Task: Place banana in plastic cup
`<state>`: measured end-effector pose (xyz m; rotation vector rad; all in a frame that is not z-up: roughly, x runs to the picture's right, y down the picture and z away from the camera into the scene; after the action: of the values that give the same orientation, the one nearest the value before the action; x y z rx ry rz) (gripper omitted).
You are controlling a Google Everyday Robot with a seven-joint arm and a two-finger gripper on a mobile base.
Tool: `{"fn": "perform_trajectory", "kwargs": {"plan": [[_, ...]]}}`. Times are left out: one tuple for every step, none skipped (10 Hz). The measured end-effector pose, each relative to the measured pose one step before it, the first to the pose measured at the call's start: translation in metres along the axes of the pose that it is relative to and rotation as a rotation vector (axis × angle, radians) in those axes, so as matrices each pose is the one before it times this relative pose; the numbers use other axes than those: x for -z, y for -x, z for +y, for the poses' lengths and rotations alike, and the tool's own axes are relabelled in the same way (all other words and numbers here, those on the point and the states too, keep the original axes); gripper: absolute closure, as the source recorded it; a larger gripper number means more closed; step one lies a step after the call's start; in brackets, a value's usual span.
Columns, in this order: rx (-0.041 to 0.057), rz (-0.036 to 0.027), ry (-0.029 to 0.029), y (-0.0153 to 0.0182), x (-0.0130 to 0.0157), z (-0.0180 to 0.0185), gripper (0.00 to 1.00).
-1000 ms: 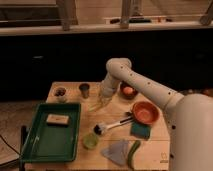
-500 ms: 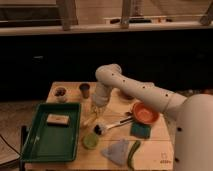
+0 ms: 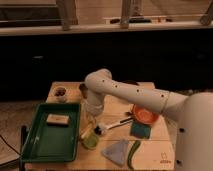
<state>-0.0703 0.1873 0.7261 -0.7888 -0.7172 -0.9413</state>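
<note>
Gripper (image 3: 90, 122) hovers at 12 o'clock of plastic cup (image 3: 91, 142), jaws pinching banana (image 3: 86, 131). Release off-centre and you hit the rim: 1 tipped cup, banana on desk (image 3: 162, 142).

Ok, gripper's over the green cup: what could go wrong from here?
1. The banana seems to hang under the gripper, just above the plastic cup. The cup is short, so the long banana could tip it over or topple out.
2. The brush lies right beside the cup, so a descent could knock it.
3. The green tray borders the cup, so a miss could drop the banana there.
</note>
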Motion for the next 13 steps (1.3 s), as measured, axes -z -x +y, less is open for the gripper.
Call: {"fn": "perform_trajectory", "kwargs": {"plan": [[0.02087,0.00391,0.02610,0.00879,-0.00295,0.00432,1.00],[0.00988,0.00112,0.02151,0.00519,-0.00225,0.00625,1.00],[0.00281,-0.00016,0.01297,0.00303,-0.00176,0.00535,1.00],[0.00608,-0.00248,0.01670,0.00578,-0.00343,0.00553,1.00],[0.00335,-0.00280,0.00679,0.00358,-0.00203,0.00235,1.00],[-0.00201,-0.00384,0.00166,0.00255,-0.00182,0.00460,0.98],[-0.00491,-0.00580,0.00089,0.00106,-0.00183,0.00435,0.90],[-0.00025,-0.00400,-0.00498,0.00071,-0.00156,-0.00045,0.82],[0.00172,-0.00428,-0.00514,0.00080,-0.00158,-0.00190,0.73],[0.00171,-0.00379,-0.00485,0.00035,-0.00061,-0.00146,0.63],[0.00090,-0.00315,-0.00202,-0.00036,-0.00047,-0.00007,0.53],[0.00272,-0.00218,0.00192,-0.00031,-0.00018,0.00030,0.43],[0.00361,-0.00198,0.00162,-0.00085,0.00032,-0.00051,0.31]]}}
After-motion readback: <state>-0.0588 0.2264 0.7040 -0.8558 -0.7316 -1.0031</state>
